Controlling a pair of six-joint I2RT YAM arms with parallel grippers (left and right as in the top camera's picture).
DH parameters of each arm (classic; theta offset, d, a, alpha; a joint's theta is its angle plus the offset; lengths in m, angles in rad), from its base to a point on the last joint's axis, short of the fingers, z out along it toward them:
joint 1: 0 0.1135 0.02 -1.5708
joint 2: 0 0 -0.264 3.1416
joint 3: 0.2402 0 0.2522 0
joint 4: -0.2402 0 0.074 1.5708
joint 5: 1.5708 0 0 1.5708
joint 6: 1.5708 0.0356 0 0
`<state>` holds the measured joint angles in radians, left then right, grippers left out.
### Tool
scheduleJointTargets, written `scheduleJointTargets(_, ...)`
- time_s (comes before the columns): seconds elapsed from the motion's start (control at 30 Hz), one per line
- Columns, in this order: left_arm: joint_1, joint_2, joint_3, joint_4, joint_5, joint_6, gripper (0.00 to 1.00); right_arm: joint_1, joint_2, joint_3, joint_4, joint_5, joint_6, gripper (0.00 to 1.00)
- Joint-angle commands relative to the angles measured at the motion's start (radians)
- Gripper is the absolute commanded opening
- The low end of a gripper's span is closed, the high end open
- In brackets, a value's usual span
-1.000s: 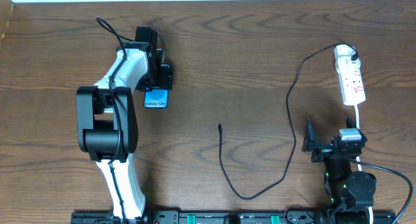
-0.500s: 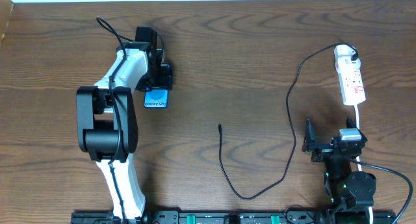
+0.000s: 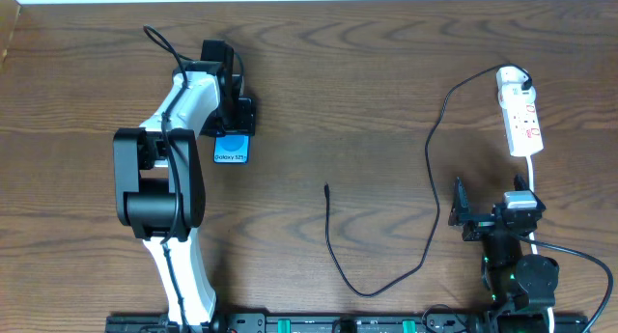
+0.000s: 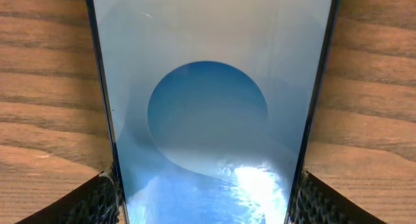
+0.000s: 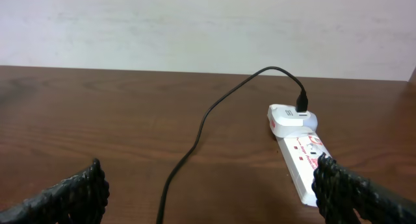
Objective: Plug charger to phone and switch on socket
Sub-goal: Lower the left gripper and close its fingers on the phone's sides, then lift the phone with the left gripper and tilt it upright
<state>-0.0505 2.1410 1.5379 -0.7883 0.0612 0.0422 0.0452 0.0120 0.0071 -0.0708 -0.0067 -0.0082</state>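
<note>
The phone (image 3: 232,150) lies flat on the table at the left, cyan screen up; it fills the left wrist view (image 4: 208,120). My left gripper (image 3: 232,116) is at its far end, a finger pressed on each long edge (image 4: 207,188). The charger's black cable (image 3: 430,179) runs from a white adapter (image 3: 512,80) in the socket (image 3: 521,121) down in a loop to its plug tip (image 3: 326,186), which lies loose mid-table. My right gripper (image 3: 491,203) is open and empty near the front right, facing the socket (image 5: 305,159) and the cable (image 5: 195,139).
The strip's white cord (image 3: 533,174) runs toward the front past my right arm. The left arm's white body (image 3: 169,179) stretches from the front edge to the phone. A pale wall (image 5: 208,23) stands behind the table's far edge.
</note>
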Motion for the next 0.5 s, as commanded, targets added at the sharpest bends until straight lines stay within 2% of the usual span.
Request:
scheduleJointTargets(0.0, -0.001, -0.076, 0.016, -0.011, -0.010, 0.011, 0.07, 0.009, -0.005, -0.002, -0.005, 0.005, 0.007, 0.99)
scheduleJointTargets(0.3, -0.001, -0.185, 0.016, -0.024, -0.008, 0.010, 0.07, 0.009, -0.005, -0.002, -0.005, 0.005, 0.007, 0.99)
scheduleJointTargets(0.47, -0.001, -0.250, 0.016, -0.060, 0.140, -0.023, 0.07, 0.009, -0.005, -0.002, -0.005, 0.005, 0.007, 0.99)
